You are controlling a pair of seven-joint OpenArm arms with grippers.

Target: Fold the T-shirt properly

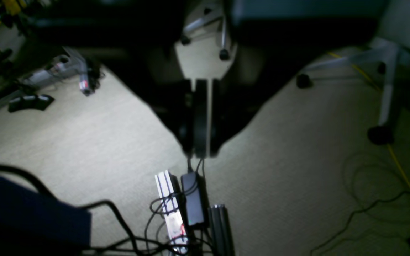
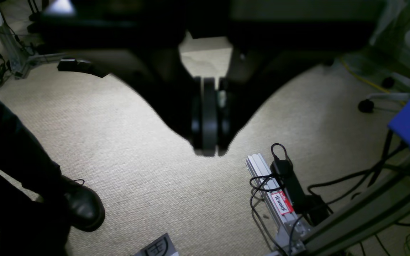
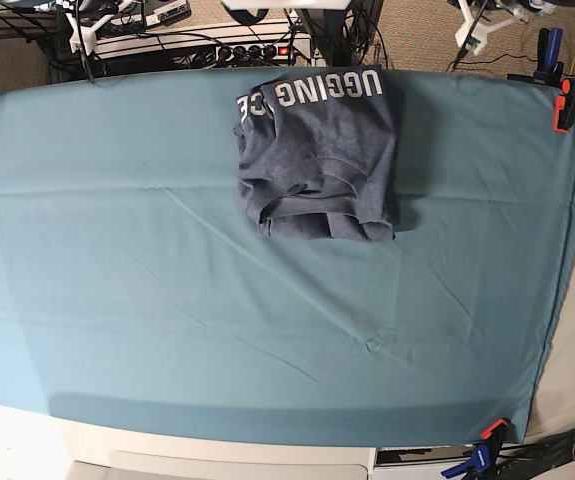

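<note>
The T-shirt (image 3: 317,155), heathered slate-blue with white block lettering along its far edge, lies crumpled in a bunched heap at the far middle of the table. Both arms show at the top edge of the base view. My left gripper (image 1: 201,154) hangs off the table over pale carpet, its jaws pressed together with nothing between them. My right gripper (image 2: 208,153) also points down at the carpet, shut and empty.
A teal cloth (image 3: 167,280) covers the table, clipped at the right corners by clamps (image 3: 564,105) (image 3: 489,437). Below the wrists are aluminium rails with power bricks (image 1: 192,199) (image 2: 288,179), cables, chair legs (image 1: 386,89), and a person's black shoe (image 2: 82,206).
</note>
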